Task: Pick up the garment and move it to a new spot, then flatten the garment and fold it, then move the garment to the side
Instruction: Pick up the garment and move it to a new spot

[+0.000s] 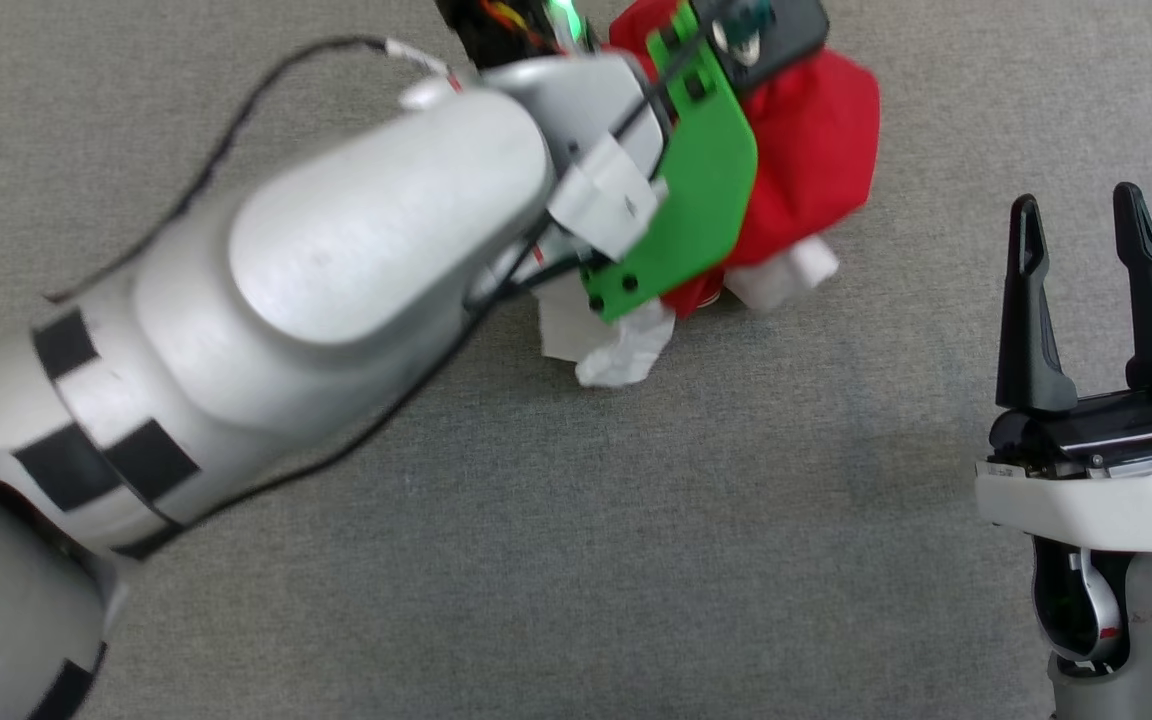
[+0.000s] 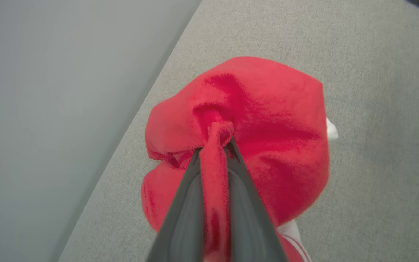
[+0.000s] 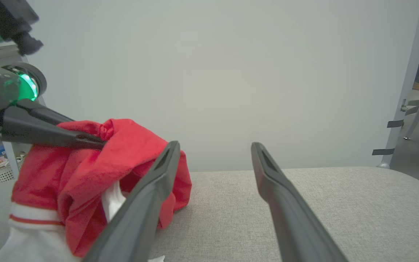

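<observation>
Left gripper (image 2: 215, 145) is clamped tight on a pinch of red cloth at the top of the garment (image 2: 267, 120). The garment hangs bunched beneath it, its lower folds resting on the grey table (image 1: 636, 550) near an edge. Judged light, limp and not fragile. A single pinch leaves it balled, so shoulder or hem corners would suit flattening. Right gripper (image 1: 1081, 215) stands wide and empty, near the bundle.
</observation>
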You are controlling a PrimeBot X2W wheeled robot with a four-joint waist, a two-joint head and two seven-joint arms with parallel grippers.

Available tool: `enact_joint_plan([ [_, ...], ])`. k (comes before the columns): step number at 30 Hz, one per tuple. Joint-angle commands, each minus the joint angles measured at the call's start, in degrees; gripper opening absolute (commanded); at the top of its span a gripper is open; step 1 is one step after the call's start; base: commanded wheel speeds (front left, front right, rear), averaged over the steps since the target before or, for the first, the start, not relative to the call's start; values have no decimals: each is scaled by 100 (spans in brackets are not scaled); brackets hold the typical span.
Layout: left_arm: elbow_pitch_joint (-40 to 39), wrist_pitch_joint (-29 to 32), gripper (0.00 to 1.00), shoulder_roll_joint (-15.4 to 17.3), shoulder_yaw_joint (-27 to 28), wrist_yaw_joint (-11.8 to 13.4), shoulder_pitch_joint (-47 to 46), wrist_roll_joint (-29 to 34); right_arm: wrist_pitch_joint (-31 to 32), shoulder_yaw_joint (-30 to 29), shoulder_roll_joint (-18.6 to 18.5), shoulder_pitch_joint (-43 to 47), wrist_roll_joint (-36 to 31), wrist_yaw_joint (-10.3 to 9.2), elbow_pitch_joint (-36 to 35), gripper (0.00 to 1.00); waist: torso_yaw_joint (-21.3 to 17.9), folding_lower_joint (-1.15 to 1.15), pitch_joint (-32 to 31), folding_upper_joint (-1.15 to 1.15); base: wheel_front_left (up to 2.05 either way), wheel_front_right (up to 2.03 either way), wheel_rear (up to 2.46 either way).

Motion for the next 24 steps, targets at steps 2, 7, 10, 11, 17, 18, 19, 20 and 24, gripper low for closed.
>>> enact_joint_plan([
  [2,16,257,0,-179,-29,-10,634,250,-27,4,-8,-76,28,-4,-22,100,-117,0,159,0,0,0,0],
  [7,30,752,0,-412,-31,-10,1542,667,-27,14,-8,-135,43,-4,-15,100,-182,0,271,0,0,0,0],
  [10,6,1123,0,-457,-31,-10,1959,887,-27,12,-8,-165,53,-4,4,100,-219,0,305,0,0,0,0],
  [11,-20,1215,0,-448,-31,-10,2058,947,-27,17,-8,-172,55,-4,8,100,-231,0,311,0,0,0,0],
  [17,57,862,100,-448,-31,-10,2142,1007,-27,-24,-8,-135,53,-4,44,100,-191,0,209,0,0,0,0],
  [18,72,706,100,-470,-31,-10,2109,1024,-27,-18,-8,-108,39,-4,55,100,-166,0,151,0,0,0,0],
  [19,83,559,100,-483,-31,-10,2074,1033,-27,-15,-8,-85,29,-4,65,100,-144,0,102,0,0,0,0],
  [20,92,335,100,-507,-32,-10,2028,1038,-27,-19,-8,-55,12,-4,79,100,-107,0,25,0,0,0,0],
  [24,218,-704,100,-576,-32,-10,1826,1047,-27,-69,-8,90,-43,-4,111,100,65,0,-274,0,0,0,0],
])
